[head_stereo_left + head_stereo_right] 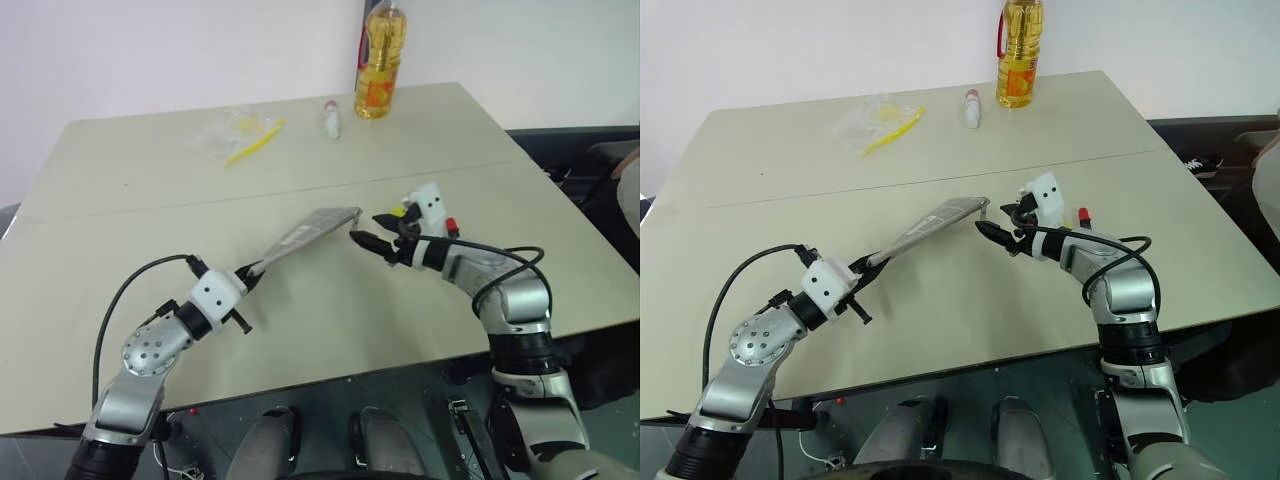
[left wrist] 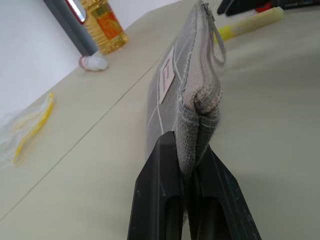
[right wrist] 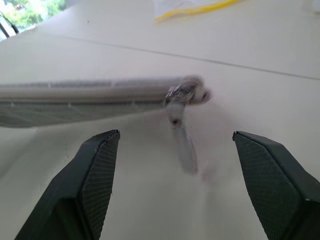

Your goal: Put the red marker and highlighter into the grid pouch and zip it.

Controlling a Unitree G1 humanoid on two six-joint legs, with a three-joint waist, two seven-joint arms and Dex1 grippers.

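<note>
Grid pouch [image 1: 315, 231] is held up off the worktop [image 1: 140, 190], edge-on, one end clamped in the left pincer [image 2: 189, 159]. Both fingers [image 2: 159, 165] are clenched on the fabric at the pouch's corner. The white label [image 2: 166, 78] faces the side with the oil bottle. The zip runs along the pouch's top edge, and the zipper pull [image 3: 181, 131] dangles from the far end.

Right pincer [image 1: 366, 241] sits just past that far end of the pouch, released, jaws wide apart, holding nothing. The pull hangs between its two fingers [image 3: 92, 175] in the right wrist view, touching neither.

Highlighter [image 2: 248, 25] lies on the worktop beyond the pouch's far end, beside the right pincer. Red marker [image 1: 1083, 216] is on the worktop behind the right wrist, on the side away from the pouch; only its red end is visible.

Well beyond the pouch, at the worktop's far edge: oil bottle [image 1: 380, 60], with a small white tube with a red cap [image 1: 330, 118] next to it. Left of those is a clear plastic bag with a yellow zip edge.
</note>
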